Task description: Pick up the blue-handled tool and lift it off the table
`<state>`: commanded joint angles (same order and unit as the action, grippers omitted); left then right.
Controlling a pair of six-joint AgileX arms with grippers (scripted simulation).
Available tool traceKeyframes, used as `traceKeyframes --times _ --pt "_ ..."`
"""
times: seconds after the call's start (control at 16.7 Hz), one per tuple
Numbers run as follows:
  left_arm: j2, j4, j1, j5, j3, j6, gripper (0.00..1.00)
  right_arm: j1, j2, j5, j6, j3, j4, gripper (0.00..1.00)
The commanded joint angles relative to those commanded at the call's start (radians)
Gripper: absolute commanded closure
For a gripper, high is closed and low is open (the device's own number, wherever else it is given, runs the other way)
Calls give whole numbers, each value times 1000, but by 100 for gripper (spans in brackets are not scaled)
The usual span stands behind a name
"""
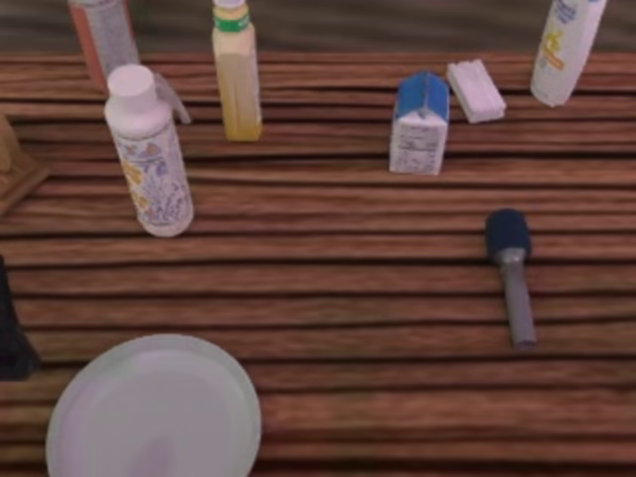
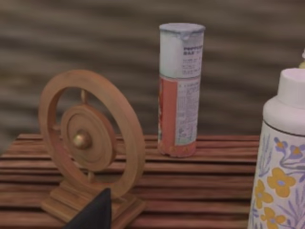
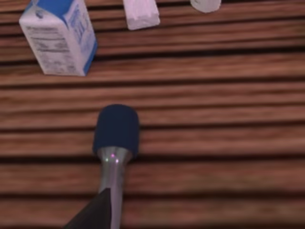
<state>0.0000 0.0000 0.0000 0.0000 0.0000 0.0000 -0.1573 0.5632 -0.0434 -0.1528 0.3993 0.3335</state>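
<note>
The blue-handled tool (image 1: 512, 273) lies flat on the table (image 1: 328, 288) at the right, its navy handle (image 1: 507, 236) toward the back and its grey shaft (image 1: 517, 308) toward the front. The right wrist view looks down on the same tool (image 3: 114, 143). A dark part of my right gripper (image 3: 97, 212) shows at that view's edge, overlapping the shaft's end. My right arm is out of the top view. My left gripper (image 1: 12, 333) sits at the table's left edge; a dark part of the left gripper (image 2: 95, 212) also shows in the left wrist view.
A blue-and-white milk carton (image 1: 419, 124) and a white block (image 1: 475, 90) stand behind the tool. Bottles (image 1: 149, 149) (image 1: 237, 70) (image 1: 566, 45) and a can (image 1: 102, 40) line the back. A white plate (image 1: 154, 412) lies front left. A wooden wheel ornament (image 2: 90, 143) stands far left.
</note>
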Motion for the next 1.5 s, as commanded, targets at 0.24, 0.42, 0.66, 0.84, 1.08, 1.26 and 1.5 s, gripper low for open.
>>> traceKeyframes --times 0.24,0.42,0.66,0.84,1.08,1.26,1.5 --pt "0 0 0 0 0 0 0 -96 417 -24 -111 285 177 0" --pt "0 0 0 0 0 0 0 -167 719 -39 -192 497 300 0" --pt "0 0 0 0 0 0 0 -247 1053 -59 -279 727 455 0" --pt "0 0 0 0 0 0 0 -291 1220 -74 -323 836 552 0" --pt "0 0 0 0 0 0 0 -314 1310 -84 -346 890 613 0" --pt "0 0 0 0 0 0 0 -314 1310 -84 -346 890 613 0" --pt "0 0 0 0 0 0 0 -307 1332 -84 -340 868 572 0"
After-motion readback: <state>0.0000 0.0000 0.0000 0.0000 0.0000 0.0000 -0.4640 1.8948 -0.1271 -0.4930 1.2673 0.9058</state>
